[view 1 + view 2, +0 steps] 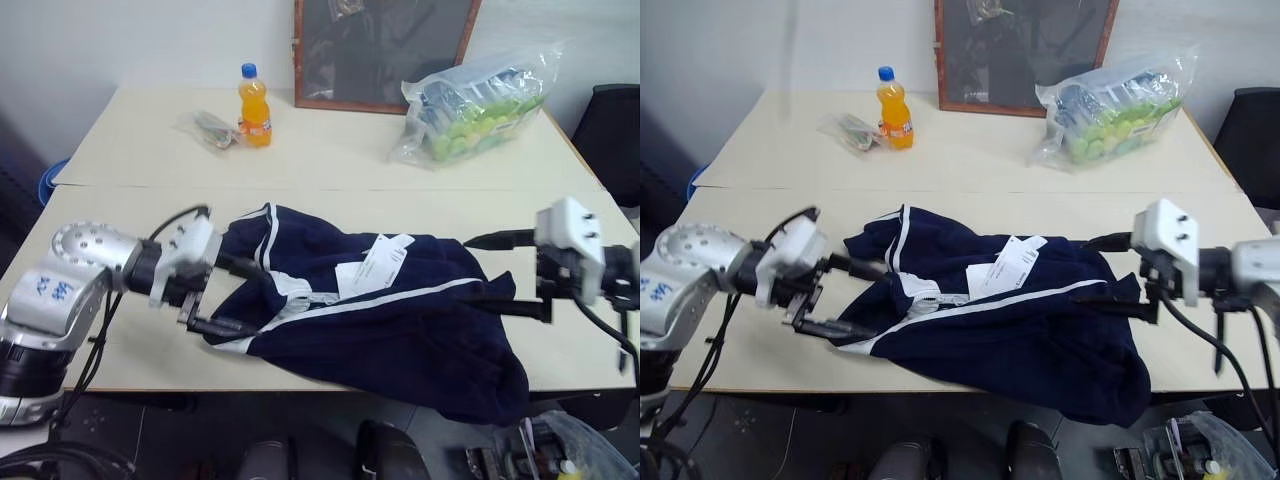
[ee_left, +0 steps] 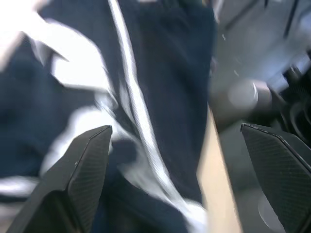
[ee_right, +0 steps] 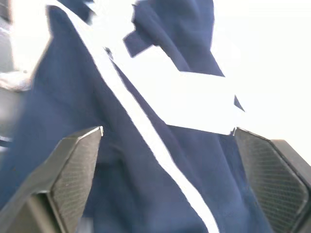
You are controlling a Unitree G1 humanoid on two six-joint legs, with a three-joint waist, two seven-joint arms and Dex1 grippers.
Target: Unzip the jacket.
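The navy-blue jacket (image 1: 390, 330) lies crumpled on the cream table (image 1: 330, 160), its lower right part drooping over the front edge. A white band crosses its front, and white paper tags (image 1: 375, 265) lie on top. My left gripper (image 1: 240, 297) is at the jacket's left end by the collar, open, its fingers spread above and below the fabric edge. My right gripper (image 1: 490, 272) is at the jacket's right end, also open. In the wrist views the left gripper (image 2: 175, 127) and the right gripper (image 3: 167, 129) each stand wide apart with the jacket beyond them and nothing clamped.
At the back of the table stand an orange soda bottle (image 1: 254, 106), a small wrapper (image 1: 212, 128), a clear bag of green-capped bottles (image 1: 478, 110) and a framed dark board (image 1: 380, 50) against the wall. A black chair (image 1: 615, 130) is at the far right.
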